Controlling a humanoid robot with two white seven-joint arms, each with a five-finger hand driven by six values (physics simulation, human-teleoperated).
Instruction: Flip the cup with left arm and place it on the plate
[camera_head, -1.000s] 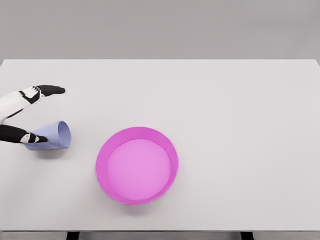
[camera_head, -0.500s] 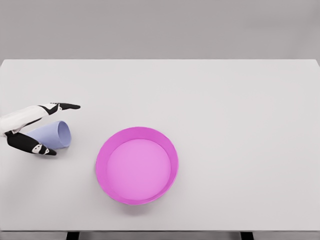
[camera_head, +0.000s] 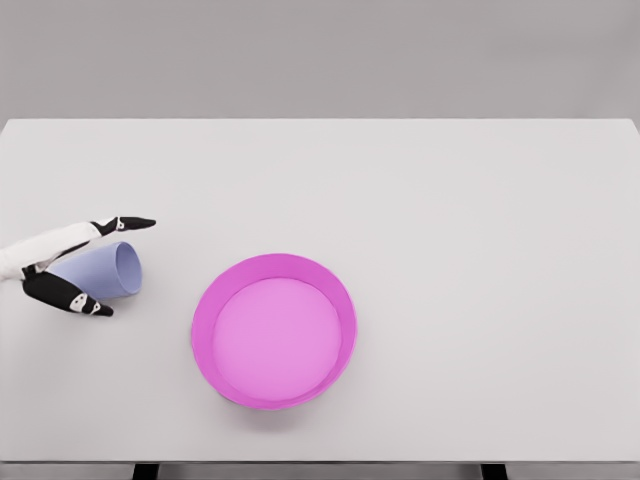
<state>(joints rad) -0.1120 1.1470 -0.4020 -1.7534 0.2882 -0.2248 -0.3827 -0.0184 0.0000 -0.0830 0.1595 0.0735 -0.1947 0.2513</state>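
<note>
Pale blue cup (camera_head: 105, 270) lies on its side at the left end of the table (camera_head: 450, 220), open mouth facing right toward the plate, base pointing left under the hand; cup rests on the tabletop, not on the plate. Left hand (camera_head: 62, 262) comes in from the left edge and straddles the cup; fingers (camera_head: 125, 223) stretched out straight along the far side of the cup, dark tips reaching about level with the rim; thumb (camera_head: 70, 296) runs along the near side, tip short of the rim. Fingers and thumb are spread to roughly the cup's width and bracket it front and back; cannot tell from this view whether they press on the wall or sit just clear of it, so a real grasp is not confirmed. Magenta plate (camera_head: 203, 330) sits right of the cup, toward the front middle of the table, a round dish with a raised rim and a lighter pink floor; a clear gap of bare table between cup mouth and plate rim. Table is white, fills most of the view; grey wall behind.
</note>
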